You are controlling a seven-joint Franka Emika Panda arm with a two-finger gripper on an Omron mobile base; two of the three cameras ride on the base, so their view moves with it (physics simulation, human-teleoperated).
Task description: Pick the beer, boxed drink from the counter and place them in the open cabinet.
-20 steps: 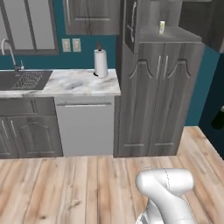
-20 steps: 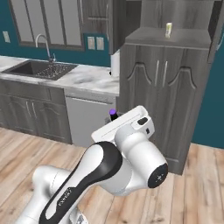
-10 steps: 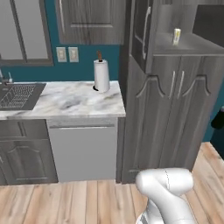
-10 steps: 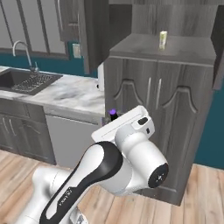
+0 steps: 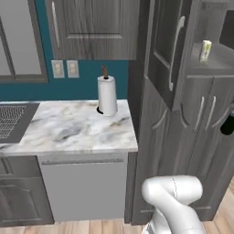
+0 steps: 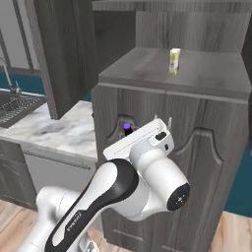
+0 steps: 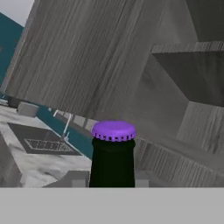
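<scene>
Carrying beer point(image 7: 113, 153) clamped in gripper point(image 6: 129, 132) toward open cabinet point(image 6: 206, 74): keep bottle upright, lift above shelf lip, set beside boxed drink point(image 6: 174, 60) w/o knocking it.

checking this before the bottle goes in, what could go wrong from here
The beer rides in the shut claw below the open cabinet shelf, so lifting too little could knock it against the shelf's front edge. The boxed drink already stands upright on that shelf; setting the bottle close could tip it. The open door beside the opening could catch the arm.
</scene>
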